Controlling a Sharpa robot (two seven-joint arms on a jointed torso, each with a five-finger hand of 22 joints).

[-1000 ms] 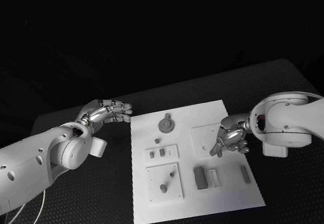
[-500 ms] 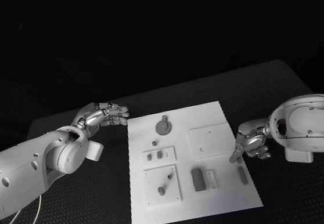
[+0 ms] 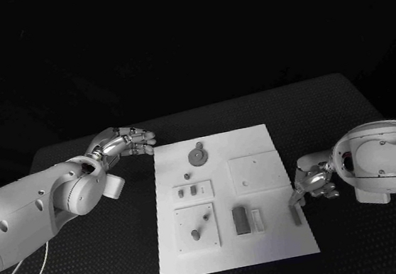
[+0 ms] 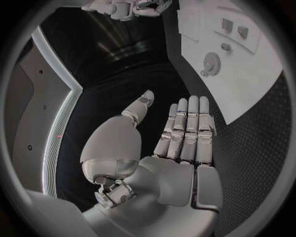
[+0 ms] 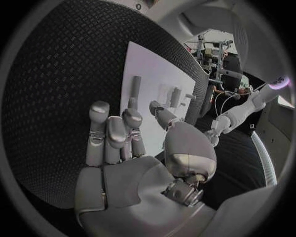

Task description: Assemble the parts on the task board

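The white task board (image 3: 279,241) lies in the middle of the black table (image 3: 358,101), carrying small grey parts: a round gear-like piece (image 3: 197,155) near its far end, two small blocks (image 3: 193,190) on a raised tile, a dark rectangular block (image 3: 240,219) towards the near end, and a slim bar (image 3: 296,214) by the board's right edge. The robot's left hand (image 3: 126,141) hovers off the board's far left corner, fingers straight and together, holding nothing. The right hand (image 3: 313,182) sits at the board's right edge, just beside the slim bar, fingers partly curled and empty.
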